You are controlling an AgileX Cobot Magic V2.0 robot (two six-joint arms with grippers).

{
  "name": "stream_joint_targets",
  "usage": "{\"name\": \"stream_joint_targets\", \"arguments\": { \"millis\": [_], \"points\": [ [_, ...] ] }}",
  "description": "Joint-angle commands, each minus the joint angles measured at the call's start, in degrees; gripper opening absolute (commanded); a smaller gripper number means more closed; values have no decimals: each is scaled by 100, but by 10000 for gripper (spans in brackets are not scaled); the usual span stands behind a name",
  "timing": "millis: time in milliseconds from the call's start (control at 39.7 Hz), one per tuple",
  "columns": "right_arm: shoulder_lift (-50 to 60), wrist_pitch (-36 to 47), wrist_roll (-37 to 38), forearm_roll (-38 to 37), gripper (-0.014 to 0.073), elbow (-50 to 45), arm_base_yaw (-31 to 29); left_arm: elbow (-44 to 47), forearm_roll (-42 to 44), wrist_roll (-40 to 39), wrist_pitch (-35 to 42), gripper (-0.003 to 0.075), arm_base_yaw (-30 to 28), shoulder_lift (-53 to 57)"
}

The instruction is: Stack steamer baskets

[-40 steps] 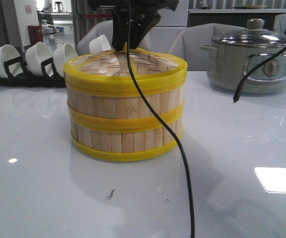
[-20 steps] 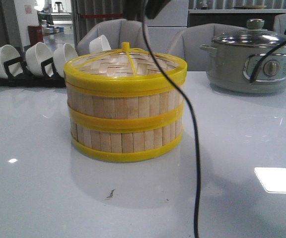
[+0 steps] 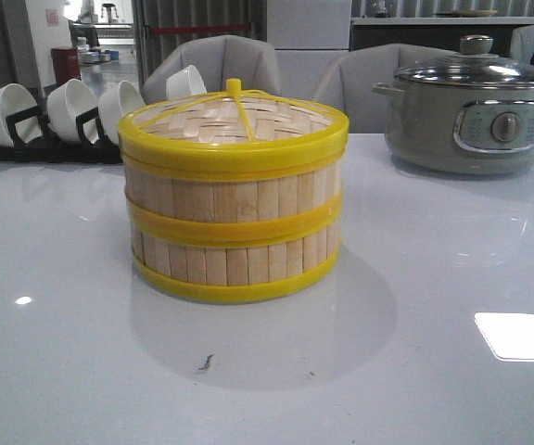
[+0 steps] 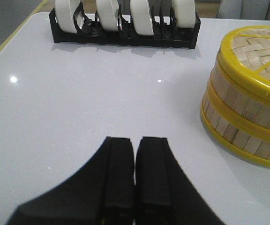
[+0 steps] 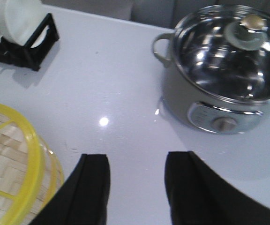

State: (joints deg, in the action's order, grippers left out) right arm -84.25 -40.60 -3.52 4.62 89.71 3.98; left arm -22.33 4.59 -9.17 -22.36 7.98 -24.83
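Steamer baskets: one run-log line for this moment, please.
steamer baskets: stacked in two tiers, lid on | left pincer: shut, empty | right pincer: open, empty | both off the stack

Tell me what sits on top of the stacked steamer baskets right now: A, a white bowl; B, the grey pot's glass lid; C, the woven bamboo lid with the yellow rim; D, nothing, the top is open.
C: the woven lid with its yellow rim covers the top of the steamer baskets.
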Motion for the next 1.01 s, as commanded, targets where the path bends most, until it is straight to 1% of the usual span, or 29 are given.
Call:
{"name": "stream_joint_targets", "arguments": {
  "millis": [0, 50, 176, 277, 428, 755, 881, 982],
  "points": [
    [1073, 1118, 6, -51, 394, -947, -440, -177, -1, -32, 491, 86, 4, -13],
    [1484, 1360, 6, -51, 394, -1540, -663, -177, -1, -32, 491, 86, 4, -13],
    [2516, 1736, 6, -51, 394, -2653, -1144, -177, -1, -32, 491, 86, 4, -13],
    [3342, 2087, 6, -51, 394, -3523, -1390, -177, -1, -32, 491, 86, 4, -13],
    [4357, 2525, 1, -51, 394, -4572, -1416, -177, -1, -32, 491, 86, 4, -13],
    [6089, 2835, -4, -51, 394, -6577, -1416, -177, -1, -32, 491, 86, 4, -13],
    [6538, 2859, -4, -51, 394, -7105, -1416, -177, -1, -32, 491, 86, 4, -13],
    [6789, 2887, -4, -51, 394, -7344, -1416, -177, -1, -32, 491, 86, 4, -13]
  ]
}}
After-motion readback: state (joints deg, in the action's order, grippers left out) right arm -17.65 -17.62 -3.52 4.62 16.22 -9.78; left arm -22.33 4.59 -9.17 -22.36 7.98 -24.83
